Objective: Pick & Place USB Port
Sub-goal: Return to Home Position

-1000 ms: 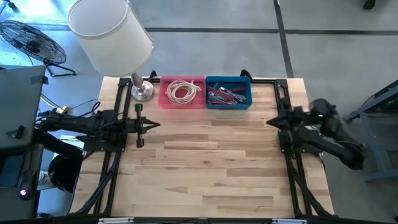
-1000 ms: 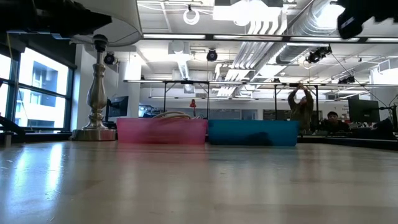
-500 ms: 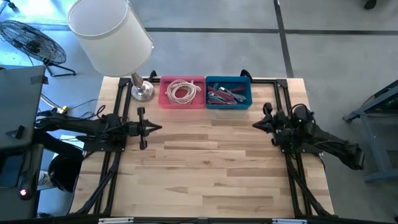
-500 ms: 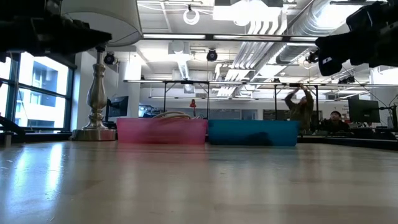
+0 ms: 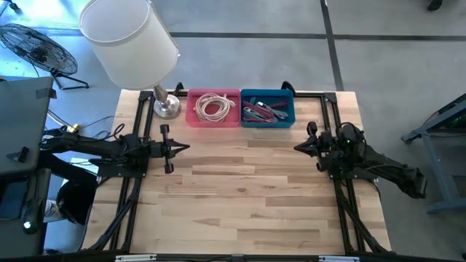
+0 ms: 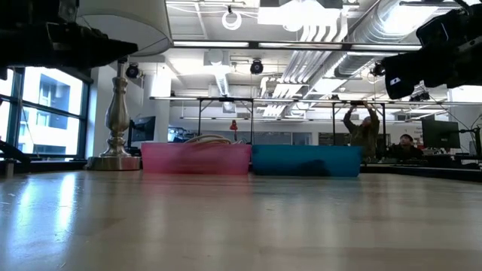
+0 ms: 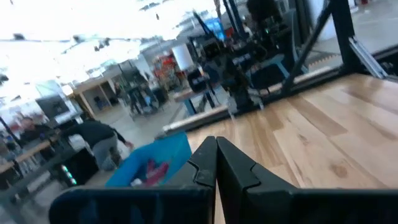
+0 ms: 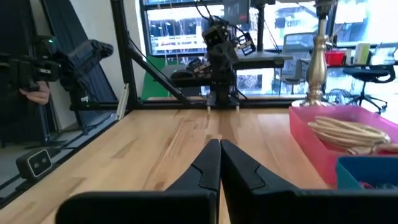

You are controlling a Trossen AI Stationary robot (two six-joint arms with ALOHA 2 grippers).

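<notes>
Both my grippers are empty, and the cables are in the bin.
My left gripper (image 5: pixel 183 148) hangs over the left side of the table (image 5: pixel 247 196) and my right gripper (image 5: pixel 297 147) over the right. Each has its fingers pressed together on nothing, tips facing one another. The charger cables (image 5: pixel 263 110) lie in the blue bin (image 5: pixel 267 92) at the far edge, just beside the pink bin (image 5: pixel 213 92).

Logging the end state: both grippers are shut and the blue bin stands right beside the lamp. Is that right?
One slip: the pink bin stands right beside the lamp; the blue bin is on the pink bin's far side, as the high view shows. The left gripper and right gripper are shut, as you say.
</notes>
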